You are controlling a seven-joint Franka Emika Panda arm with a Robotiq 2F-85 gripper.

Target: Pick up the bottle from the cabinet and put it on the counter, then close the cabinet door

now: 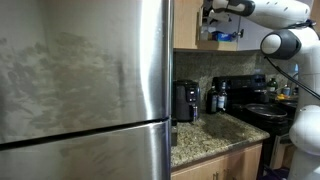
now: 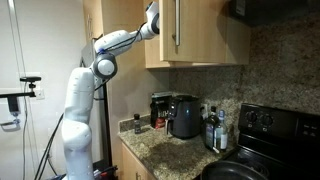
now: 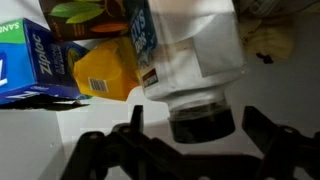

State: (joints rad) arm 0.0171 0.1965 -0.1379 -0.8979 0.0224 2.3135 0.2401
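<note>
Up inside the light-brown wooden wall cabinet (image 1: 186, 25) with the black two-fingered gripper (image 3: 192, 118). Released, with jaws spread wide, flanking the dark end of the small whitish, blue-labelled bottle (image 3: 190, 50) on the white shelf (image 3: 60, 120). Just beside a yellow carton (image 3: 105, 72) and a flat blue Ziploc box (image 3: 22, 60). Well above the speckled beige granite bench (image 1: 205, 135).

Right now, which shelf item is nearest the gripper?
The whitish, blue-labelled bottle, dead ahead of the open gripper; the yellow pack and blue Ziploc box sit aside.
</note>
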